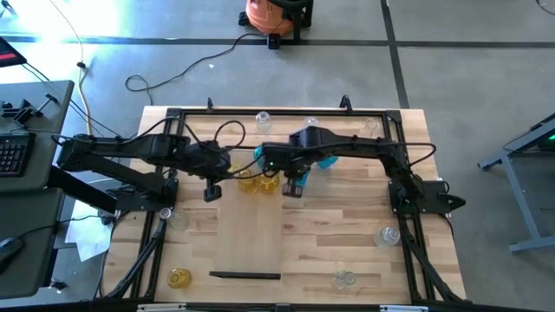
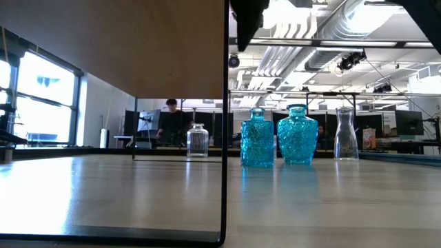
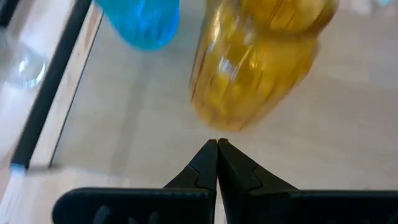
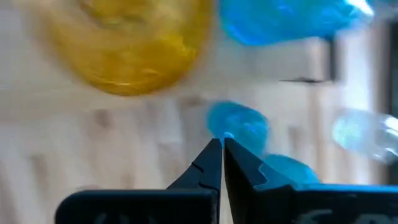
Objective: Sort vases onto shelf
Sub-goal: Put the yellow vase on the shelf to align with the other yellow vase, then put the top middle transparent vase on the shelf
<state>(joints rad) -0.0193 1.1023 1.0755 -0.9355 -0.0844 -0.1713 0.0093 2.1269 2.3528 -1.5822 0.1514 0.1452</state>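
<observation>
This is an open-plan lab or workshop hall. Exposed silver ducts and strip lights run under the ceiling, monitors line benches behind the plank table, and an orange shop vacuum stands on the taped concrete floor.

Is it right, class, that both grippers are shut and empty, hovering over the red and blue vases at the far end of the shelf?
Not quite: the vases beside the blue ones are yellow, not red, as the high view shows. Left gripper and right gripper are shut and empty, the left above the shelf and the right above the table just beside it.
</observation>
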